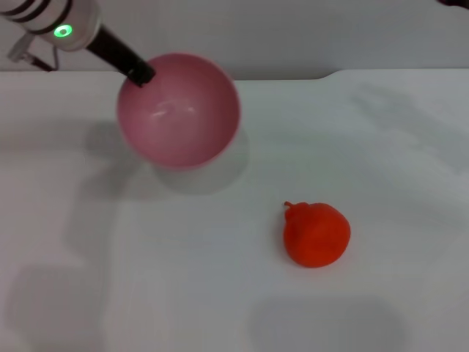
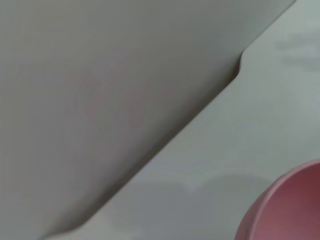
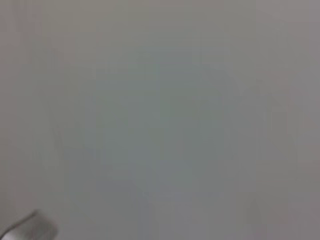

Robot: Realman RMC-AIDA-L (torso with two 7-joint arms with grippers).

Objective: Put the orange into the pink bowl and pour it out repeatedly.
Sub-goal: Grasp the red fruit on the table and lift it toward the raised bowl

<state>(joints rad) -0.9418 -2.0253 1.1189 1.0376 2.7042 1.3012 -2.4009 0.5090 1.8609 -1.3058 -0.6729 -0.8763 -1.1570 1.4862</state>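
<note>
The pink bowl [image 1: 179, 110] hangs above the white table at the back left, tilted so that its empty inside faces me. Its shadow lies on the table beneath it. My left gripper [image 1: 139, 73] comes in from the upper left and is shut on the bowl's far left rim. A part of the bowl's rim also shows in the left wrist view [image 2: 290, 210]. The orange [image 1: 316, 235] lies on the table right of centre, well apart from the bowl, its stem nub pointing up and left. My right gripper is out of view.
The white table [image 1: 220, 293] fills the head view. Its back edge has a step [image 1: 330, 73] and meets a grey wall behind. The right wrist view shows a plain pale surface and a grey object in the bottom left corner.
</note>
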